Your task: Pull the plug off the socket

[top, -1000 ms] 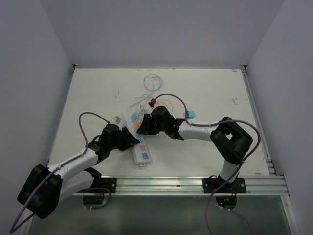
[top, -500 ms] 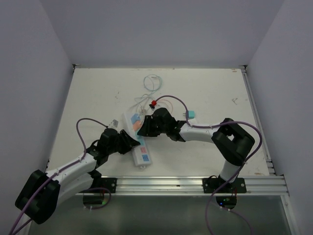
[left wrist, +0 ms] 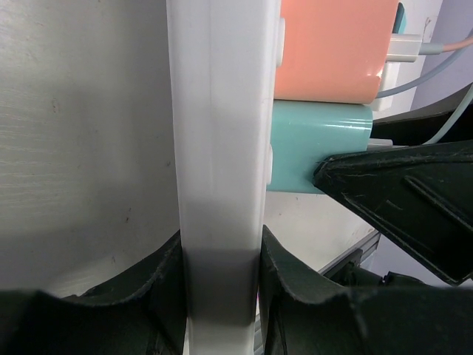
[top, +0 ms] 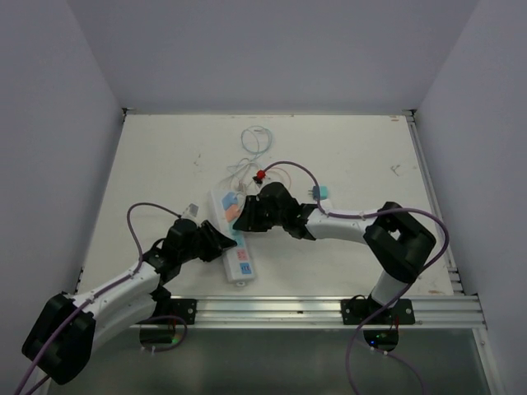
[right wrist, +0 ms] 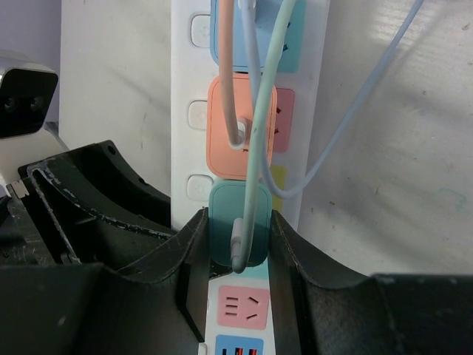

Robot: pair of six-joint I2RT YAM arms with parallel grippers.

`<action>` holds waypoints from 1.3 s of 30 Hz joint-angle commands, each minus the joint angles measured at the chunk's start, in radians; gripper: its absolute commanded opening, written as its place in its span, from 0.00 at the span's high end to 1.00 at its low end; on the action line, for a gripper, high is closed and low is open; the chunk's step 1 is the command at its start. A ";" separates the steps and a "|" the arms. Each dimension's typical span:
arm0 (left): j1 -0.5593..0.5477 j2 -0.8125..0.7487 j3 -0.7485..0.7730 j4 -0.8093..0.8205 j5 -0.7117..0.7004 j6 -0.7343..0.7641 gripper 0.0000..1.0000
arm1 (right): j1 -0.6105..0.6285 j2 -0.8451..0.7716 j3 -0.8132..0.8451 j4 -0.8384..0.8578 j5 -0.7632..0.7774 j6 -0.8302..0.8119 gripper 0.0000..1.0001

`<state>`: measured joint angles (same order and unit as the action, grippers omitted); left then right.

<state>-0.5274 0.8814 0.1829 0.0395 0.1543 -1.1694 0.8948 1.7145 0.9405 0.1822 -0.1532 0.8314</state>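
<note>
Two grips: left gripper clamps the socket across its thickness, right gripper pinches the teal plug. Socket lies diagonally, far end angled leftward.

Top view overhead, looking down; wrist views close-up, both sharing socket

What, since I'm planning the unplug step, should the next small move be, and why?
Probably the right end effector should pull straight away from the power strip's face: its fingers flank the teal plug, which is fully seated, while the left end effector clamps the strip.
</note>
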 commanded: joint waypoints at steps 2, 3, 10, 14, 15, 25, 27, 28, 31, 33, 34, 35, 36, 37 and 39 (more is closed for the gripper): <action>0.017 -0.013 -0.040 -0.174 -0.176 -0.039 1.00 | -0.016 -0.113 -0.015 0.071 0.011 0.009 1.00; 0.017 -0.015 -0.040 -0.181 -0.179 -0.042 1.00 | -0.017 -0.115 -0.028 0.082 0.011 0.015 1.00; 0.017 -0.013 -0.031 -0.196 -0.183 -0.047 1.00 | -0.017 -0.138 -0.023 0.073 0.021 0.014 1.00; 0.017 -0.013 -0.025 -0.204 -0.188 -0.050 1.00 | -0.025 -0.151 -0.023 0.060 0.021 0.014 1.00; 0.017 -0.013 -0.025 -0.205 -0.191 -0.050 1.00 | -0.027 -0.153 -0.028 0.060 0.020 0.014 1.00; 0.017 -0.016 -0.010 -0.198 -0.176 -0.024 1.00 | -0.181 -0.233 -0.147 0.042 0.029 0.020 1.00; 0.017 -0.015 -0.003 -0.188 -0.168 -0.010 1.00 | -0.264 -0.268 -0.207 0.043 0.027 0.020 1.00; 0.017 -0.013 -0.002 -0.185 -0.164 0.000 1.00 | -0.290 -0.279 -0.226 0.042 0.026 0.018 1.00; 0.017 -0.001 0.001 -0.156 -0.135 0.023 1.00 | -0.384 -0.289 -0.264 0.025 0.006 -0.011 1.00; 0.017 0.013 0.004 -0.133 -0.115 0.031 1.00 | -0.434 -0.279 -0.267 0.014 -0.018 -0.034 1.00; 0.017 0.019 0.006 -0.127 -0.108 0.040 1.00 | -0.448 -0.259 -0.267 0.017 -0.034 -0.035 1.00; 0.017 0.024 0.007 -0.115 -0.096 0.045 1.00 | -0.461 -0.244 -0.267 0.023 -0.046 -0.035 1.00; 0.017 0.030 0.010 -0.112 -0.091 0.048 1.00 | -0.479 -0.230 -0.267 0.039 -0.075 -0.034 1.00; 0.017 0.033 0.013 -0.110 -0.087 0.053 1.00 | -0.482 -0.214 -0.267 0.048 -0.088 -0.029 1.00; 0.017 0.036 0.015 -0.101 -0.079 0.057 1.00 | -0.488 -0.170 -0.261 0.072 -0.111 -0.018 0.96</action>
<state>-0.5171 0.8898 0.1982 -0.0002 0.0872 -1.1824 0.4129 1.4982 0.6735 0.1989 -0.1871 0.8215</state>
